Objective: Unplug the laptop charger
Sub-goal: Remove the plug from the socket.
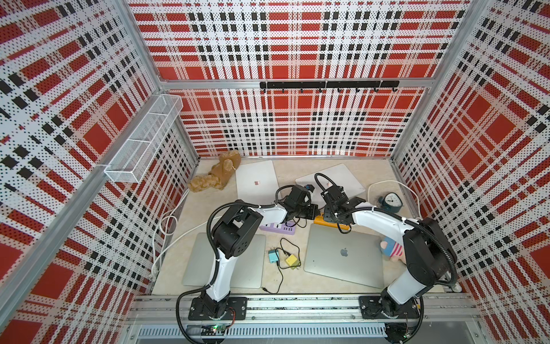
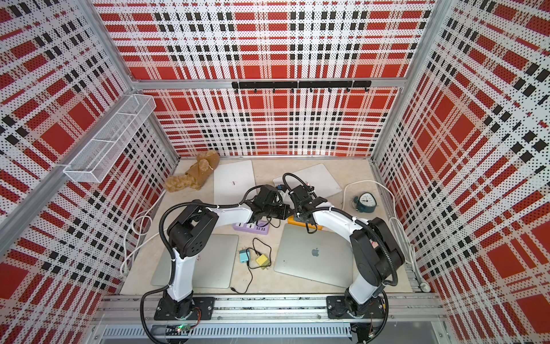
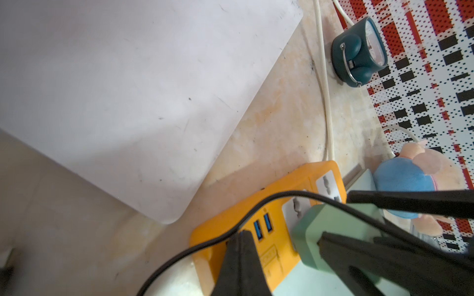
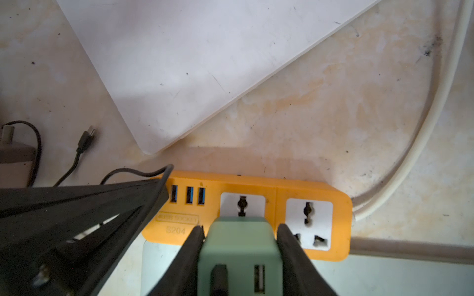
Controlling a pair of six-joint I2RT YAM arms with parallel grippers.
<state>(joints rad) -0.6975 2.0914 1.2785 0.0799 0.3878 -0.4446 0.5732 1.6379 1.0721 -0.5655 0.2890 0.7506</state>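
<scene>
Right wrist view: green charger [image 4: 239,246] is still being held in the socket beside the USB ports of the orange power strip [image 4: 282,187], so extraction is judged not yet done; only the grasp looks completed. Charger is being pinched on both flanks by the right gripper [image 4: 240,226], right over the strip's near edge. Left gripper [image 4: 161,187], jaws pressed together, is being held at the strip's USB end, probably for bracing; contact cannot be confirmed. Black cable [image 4: 133,172] is being draped across it.

Brown plush [image 1: 218,175] at the back wall [image 1: 291,125], teal alarm clock [image 1: 391,202] (pale dial), pink plush [image 1: 392,247] nearby
</scene>
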